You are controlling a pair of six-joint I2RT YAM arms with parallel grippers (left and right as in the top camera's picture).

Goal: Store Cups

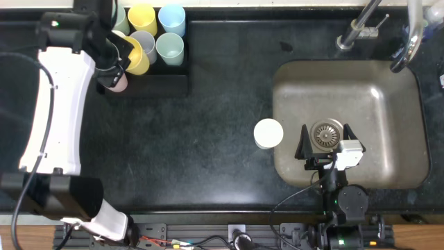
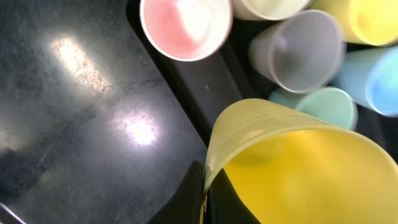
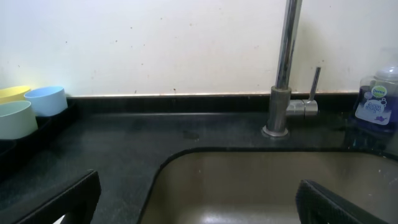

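My left end effector clenches the yellow cup by its rim, tilted above the tray near the pink cup, so it can go in, I think. My right end effector hangs released above the sink, near the white cup.

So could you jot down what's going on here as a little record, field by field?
Left gripper: shut on the rim of a yellow cup, over the black tray
Right gripper: open, over the sink
In tray, among others: pink cup, grey cup, green cup, blue cup, second yellow cup
Not yet stored: white cup, on the counter at the sink's edge
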